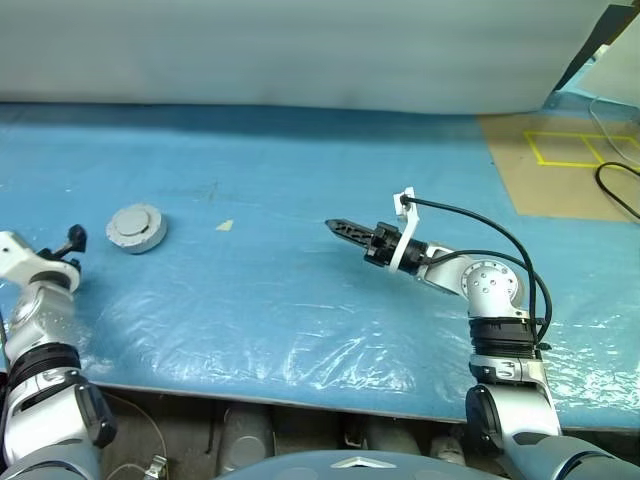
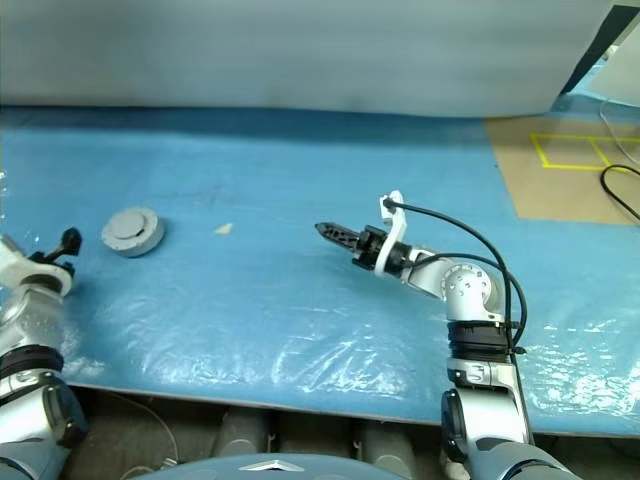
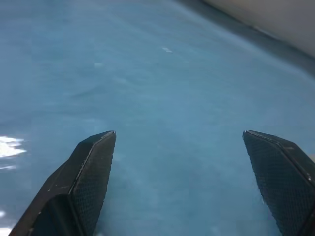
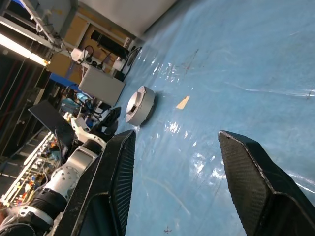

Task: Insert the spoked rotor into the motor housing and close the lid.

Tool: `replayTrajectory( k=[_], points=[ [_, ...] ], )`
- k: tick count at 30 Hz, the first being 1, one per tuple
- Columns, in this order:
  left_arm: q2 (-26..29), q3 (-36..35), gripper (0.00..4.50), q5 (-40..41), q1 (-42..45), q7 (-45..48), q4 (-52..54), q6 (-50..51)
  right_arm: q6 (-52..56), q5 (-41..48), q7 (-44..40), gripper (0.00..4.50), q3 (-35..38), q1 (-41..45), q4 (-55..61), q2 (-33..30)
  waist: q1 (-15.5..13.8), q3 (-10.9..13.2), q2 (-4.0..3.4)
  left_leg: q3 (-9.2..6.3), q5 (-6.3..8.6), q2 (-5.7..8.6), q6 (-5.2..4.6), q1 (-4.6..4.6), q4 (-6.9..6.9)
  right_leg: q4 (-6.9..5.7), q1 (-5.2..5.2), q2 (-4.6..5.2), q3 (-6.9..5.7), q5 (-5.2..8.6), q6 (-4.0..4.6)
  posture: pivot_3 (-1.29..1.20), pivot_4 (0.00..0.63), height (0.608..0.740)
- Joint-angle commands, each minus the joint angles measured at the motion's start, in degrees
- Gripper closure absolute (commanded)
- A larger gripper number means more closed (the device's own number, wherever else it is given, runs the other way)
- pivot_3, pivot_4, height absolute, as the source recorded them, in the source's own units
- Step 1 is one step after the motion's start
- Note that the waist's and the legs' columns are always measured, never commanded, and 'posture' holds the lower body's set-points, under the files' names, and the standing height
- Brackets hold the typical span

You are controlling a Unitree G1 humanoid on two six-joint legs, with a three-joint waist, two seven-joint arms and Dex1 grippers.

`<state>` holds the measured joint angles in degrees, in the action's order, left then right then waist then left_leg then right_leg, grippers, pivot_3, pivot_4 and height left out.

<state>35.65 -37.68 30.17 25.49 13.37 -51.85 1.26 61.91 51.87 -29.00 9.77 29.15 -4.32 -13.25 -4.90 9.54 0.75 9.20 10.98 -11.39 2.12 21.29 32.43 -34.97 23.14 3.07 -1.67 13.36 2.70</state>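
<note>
Grey closed motor housing on blue sheet, lid apparently on | left gripper released, off to its left, well apart | right gripper parted, empty | judgement: assembly looks finished; next, check lid seating.

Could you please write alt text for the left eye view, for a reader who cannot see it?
A closed round grey motor housing sits alone on a blue plastic-covered table. The left end effector is beside it at the table's left edge, and the right end effector hovers empty near the centre, pointing towards the housing.
</note>
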Motion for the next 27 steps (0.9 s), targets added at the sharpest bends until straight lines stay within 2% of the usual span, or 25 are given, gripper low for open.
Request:
replayTrajectory(
  k=[1, 4, 7, 12, 15, 21, 24, 27],
  points=[
    [3.19, -1.55, 0.14, -0.01, 0.66, 2.22, -1.94, -2.73, -0.77, 0.22, -1.03, 1.71, -0.36, 0.29, 1.71, 0.48, -0.55, 0.0, 0.0, -0.01, 0.0, -0.02, 0.0, -0.01, 0.01, 0.0, -0.01, 0.0, 0.0, 0.0, 0.0, 0.0, 0.15, 0.74],
    [2.94, -1.66, 0.14, 2.49, 1.3, 8.08, 1.18, -0.52, -1.08, 0.21, -1.34, 1.71, -0.37, 0.43, 1.7, 0.74, -0.82, -0.01, 0.01, -0.02, 0.0, -0.03, 0.0, -0.05, 0.04, -0.02, -0.09, 0.03, -0.02, 0.01, 0.02, 0.0, 0.15, 0.74],
    [0.64, 0.35, 0.14, 5.89, 1.1, 14.42, 10.23, 4.78, -2.03, -0.16, -2.33, 1.71, -0.53, 0.17, 2.74, 0.24, -0.82, -0.02, 0.04, 0.0, 0.0, 0.0, 0.0, -0.05, 0.1, -0.04, -0.11, 0.11, -0.02, 0.11, 0.18, 0.0, 0.15, 0.74],
    [-4.01, 11.79, 0.14, 14.26, -5.1, 24.47, 41.33, 20.12, -4.05, 0.21, -6.27, 1.71, -0.53, -1.14, 7.75, -2.68, -0.74, -0.01, 0.03, 0.19, 0.0, 0.08, 0.0, -0.04, 0.1, -0.04, -0.11, 0.28, 0.01, 0.15, 0.27, 0.0, 0.15, 0.74],
    [-4.03, 18.31, 0.14, 16.24, -5.76, 27.77, 52.04, 26.2, -5.46, -0.25, -8.44, 1.71, -0.8, -1.23, 9.5, -4.63, -0.57, 0.0, 0.04, 0.52, 0.0, 0.04, -0.01, -0.08, 0.05, -0.06, -0.06, 0.21, 0.02, 0.16, 0.27, 0.0, 0.15, 0.74],
    [-6.11, 28.55, 0.14, 14.31, -0.42, 32.78, 57.54, 28.77, -9.13, -3.42, -11.36, 1.71, -2.45, -0.54, 11.06, -8.28, -0.46, 0.02, -0.06, 0.73, -0.01, -0.12, -0.02, -0.25, 0.0, -0.23, 0.02, 0.02, 0.09, 0.25, 0.42, 0.0, 0.15, 0.74],
    [-6.24, 37.83, 0.14, 7.67, -0.57, 38.94, 57.13, 25.57, -16.92, -13.68, -13.97, 1.71, -10.2, -2.24, 12.91, -12.61, -0.43, 0.01, -0.08, 0.78, -0.01, -0.07, -0.02, -0.26, 0.01, -0.2, 0.02, 0.03, 0.16, 0.25, 0.41, 0.0, 0.15, 0.74],
    [-5.12, 43.35, 0.14, 2.48, -1.51, 44.56, 55.59, 21.72, -24.76, -21.75, -16.99, 1.71, -16.11, -3.55, 14.64, -16.44, -0.41, 0.01, -0.08, 0.78, -0.01, -0.08, -0.02, -0.24, -0.05, -0.18, 0.05, 0.02, 0.17, 0.12, 0.19, 0.0, 0.15, 0.74]
  ],
)
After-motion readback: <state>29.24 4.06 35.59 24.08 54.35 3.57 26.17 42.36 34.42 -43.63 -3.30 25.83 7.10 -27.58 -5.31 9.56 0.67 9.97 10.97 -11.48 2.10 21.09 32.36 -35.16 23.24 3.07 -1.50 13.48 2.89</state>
